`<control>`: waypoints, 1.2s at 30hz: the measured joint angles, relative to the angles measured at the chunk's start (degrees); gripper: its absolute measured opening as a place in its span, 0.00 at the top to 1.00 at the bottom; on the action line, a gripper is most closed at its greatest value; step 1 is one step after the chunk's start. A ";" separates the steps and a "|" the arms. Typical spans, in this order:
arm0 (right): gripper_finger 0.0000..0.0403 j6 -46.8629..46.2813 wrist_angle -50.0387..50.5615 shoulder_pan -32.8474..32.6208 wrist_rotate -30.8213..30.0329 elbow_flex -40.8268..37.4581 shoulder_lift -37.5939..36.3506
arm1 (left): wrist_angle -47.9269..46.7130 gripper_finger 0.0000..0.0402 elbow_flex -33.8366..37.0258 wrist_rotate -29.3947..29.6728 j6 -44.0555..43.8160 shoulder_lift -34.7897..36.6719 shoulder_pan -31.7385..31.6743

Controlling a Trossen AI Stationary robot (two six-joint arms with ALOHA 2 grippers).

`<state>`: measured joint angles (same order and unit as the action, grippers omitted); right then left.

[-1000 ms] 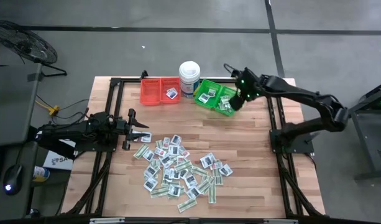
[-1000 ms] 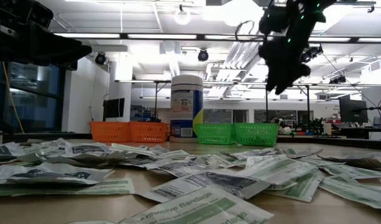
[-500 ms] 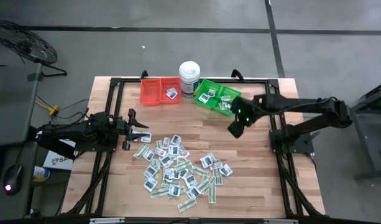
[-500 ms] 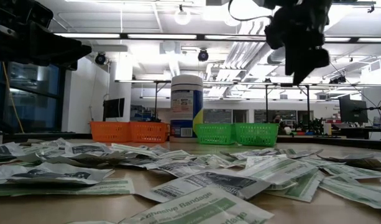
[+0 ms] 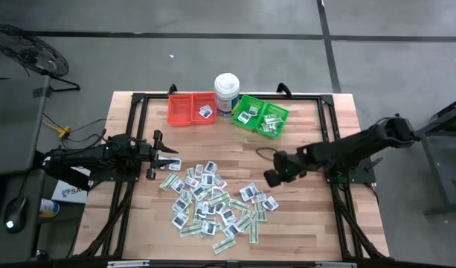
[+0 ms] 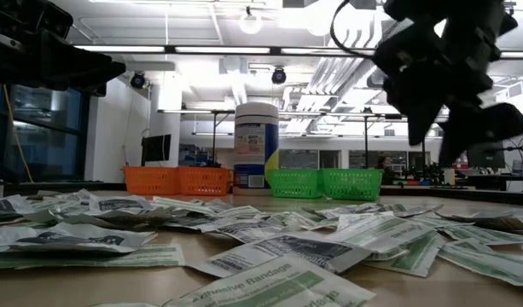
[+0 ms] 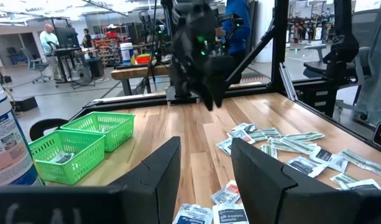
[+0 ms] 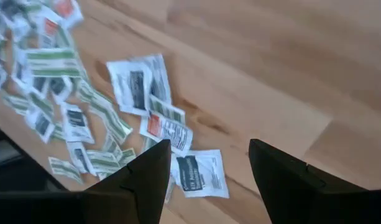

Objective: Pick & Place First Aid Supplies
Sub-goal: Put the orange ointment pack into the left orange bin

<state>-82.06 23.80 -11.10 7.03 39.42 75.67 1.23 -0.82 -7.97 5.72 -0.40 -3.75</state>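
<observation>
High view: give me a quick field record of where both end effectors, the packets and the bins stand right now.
right end effector: open, empty, above the right edge of the packet pile
left end effector: open, empty, waiting at the pile's left edge
packet pile: loose on the table's middle and near part
green bins: far side, right of the white tub, a few packets inside
red bins: far side, left of the tub, one packet visible
white tub: upright between the bins
</observation>
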 joint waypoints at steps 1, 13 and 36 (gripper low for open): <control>0.48 -1.14 -0.47 -0.88 0.02 0.01 1.20 | 0.00 0.65 0.00 0.00 0.00 0.02 0.02; 0.48 -6.31 -11.38 -5.37 -3.76 1.84 14.04 | 0.00 0.65 0.00 0.20 0.00 0.02 0.00; 0.72 -7.52 -14.42 -8.08 -3.48 3.12 18.09 | 0.00 0.65 0.00 -0.03 0.00 0.02 0.00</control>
<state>-89.58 9.38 -19.18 3.55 42.54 93.76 1.23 -0.82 -7.99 5.72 -0.38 -3.75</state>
